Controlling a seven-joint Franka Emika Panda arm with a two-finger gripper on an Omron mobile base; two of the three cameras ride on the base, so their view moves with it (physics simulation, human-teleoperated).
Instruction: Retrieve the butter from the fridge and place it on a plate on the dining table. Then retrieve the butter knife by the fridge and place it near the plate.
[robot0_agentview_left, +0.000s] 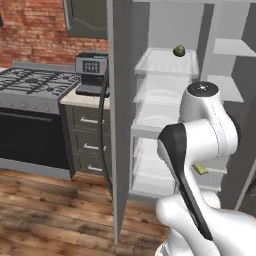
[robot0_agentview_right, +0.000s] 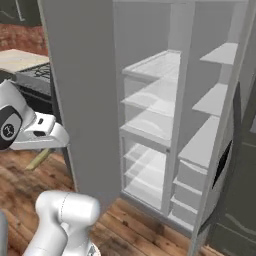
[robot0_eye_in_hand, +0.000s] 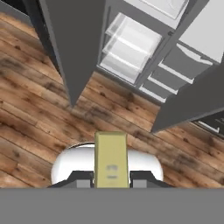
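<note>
One butter (robot0_eye_in_hand: 111, 159) stick, lengthwise from fingers (robot0_eye_in_hand: 141, 180)

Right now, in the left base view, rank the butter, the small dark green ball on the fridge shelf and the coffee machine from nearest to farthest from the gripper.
1. The butter, held in the gripper low beside the arm.
2. The green ball, up on a fridge shelf.
3. The coffee machine, on the counter left of the fridge.

White fridge shelves (robot0_agentview_left: 165, 65) carry one small dark-green round item (robot0_agentview_left: 179, 50); wooden plank floor (robot0_eye_in_hand: 35, 127) lies below.
</note>
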